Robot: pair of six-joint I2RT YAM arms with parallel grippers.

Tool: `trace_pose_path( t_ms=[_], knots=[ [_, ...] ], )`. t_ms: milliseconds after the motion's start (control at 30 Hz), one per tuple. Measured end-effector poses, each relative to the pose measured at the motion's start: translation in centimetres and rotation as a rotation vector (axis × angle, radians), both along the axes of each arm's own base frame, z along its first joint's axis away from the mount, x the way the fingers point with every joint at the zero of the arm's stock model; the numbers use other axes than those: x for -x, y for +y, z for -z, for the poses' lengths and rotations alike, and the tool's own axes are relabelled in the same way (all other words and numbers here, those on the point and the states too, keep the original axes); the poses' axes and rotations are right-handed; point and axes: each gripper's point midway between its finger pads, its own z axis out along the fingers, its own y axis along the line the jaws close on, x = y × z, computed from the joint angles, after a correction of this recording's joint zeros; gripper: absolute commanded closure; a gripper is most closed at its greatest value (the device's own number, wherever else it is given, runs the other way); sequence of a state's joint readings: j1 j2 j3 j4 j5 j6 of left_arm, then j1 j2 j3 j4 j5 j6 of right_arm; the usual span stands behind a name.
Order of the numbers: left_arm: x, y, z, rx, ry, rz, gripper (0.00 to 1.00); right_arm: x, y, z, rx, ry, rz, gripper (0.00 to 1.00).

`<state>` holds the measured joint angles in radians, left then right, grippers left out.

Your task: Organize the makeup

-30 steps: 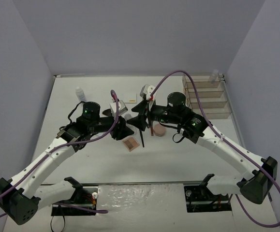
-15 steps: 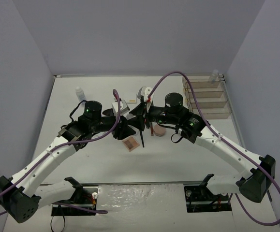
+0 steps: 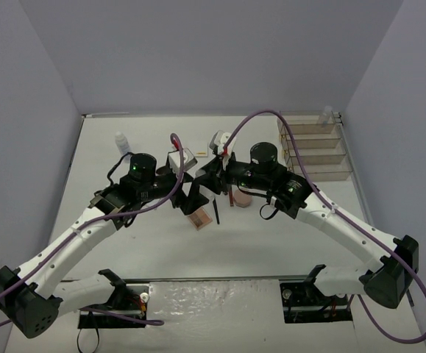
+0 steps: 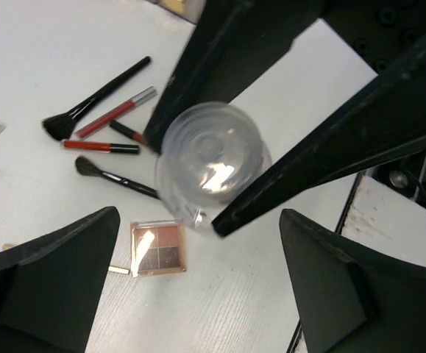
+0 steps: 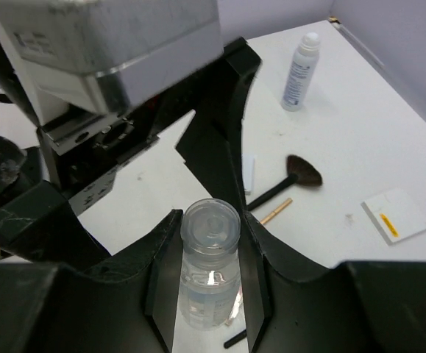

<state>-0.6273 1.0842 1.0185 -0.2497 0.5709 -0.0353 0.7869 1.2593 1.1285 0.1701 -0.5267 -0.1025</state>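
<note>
A clear bottle with a pale cap stands pinched between the fingers of my right gripper, which is shut on it above the table. The left wrist view shows the same bottle from its cap end, crossed by the right gripper's black fingers. My left gripper is open right beside it, both fingers apart from the bottle. Below lie a brown palette, black brushes, and red pencils. In the top view the two grippers meet at mid-table, left gripper and right gripper.
A second bottle stands at the back left. The clear tiered organizer sits at the back right with a bottle in its top tier. A pink compact, a fan brush and white pads lie nearby.
My left gripper has opened and let go of the bottle. The right gripper has closed on it and now holds it alone.
</note>
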Motion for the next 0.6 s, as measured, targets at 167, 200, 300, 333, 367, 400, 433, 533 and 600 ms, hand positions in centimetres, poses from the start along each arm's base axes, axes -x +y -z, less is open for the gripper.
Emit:
trace_pose_path(
  t_ms=[167,200,300,333,367,400,433,533,600],
  knots=[
    [-1.8,1.2,0.5,-0.02,-0.002,-0.139,0.05,-3.3,-2.2,0.9,0.019,-0.012,0.14,1.0],
    [-2.2,1.6,0.6,-0.025,0.002,-0.18,0.04,-4.4,-3.0,1.0,0.012,-0.015,0.181,1.0],
    [-3.1,3.1,0.9,-0.037,0.012,-0.302,0.04,-8.8,-6.9,0.7,-0.025,-0.051,0.348,1.0],
    [-3.3,3.7,0.8,-0.04,0.013,-0.342,0.03,-10.4,-8.7,0.6,-0.036,-0.066,0.418,1.0],
    [-3.6,4.3,0.8,-0.042,0.014,-0.383,0.03,-11.9,-10.5,0.5,-0.047,-0.081,0.488,1.0],
    [-3.9,5.2,0.6,-0.045,0.017,-0.438,0.03,-13.5,-12.5,0.3,-0.061,-0.099,0.559,1.0],
    [-4.1,6.3,0.6,-0.057,0.024,-0.495,0.03,-14.8,-14.0,0.0,-0.079,-0.119,0.611,1.0],
    [-4.5,10.1,0.3,-0.086,0.044,-0.666,0.03,-18.7,-19.2,-0.8,-0.131,-0.171,0.764,1.0],
    [-4.6,13.5,-0.2,-0.091,0.048,-0.793,0.03,-21.7,-23.0,-0.4,-0.158,-0.197,0.863,1.0]
  ],
)
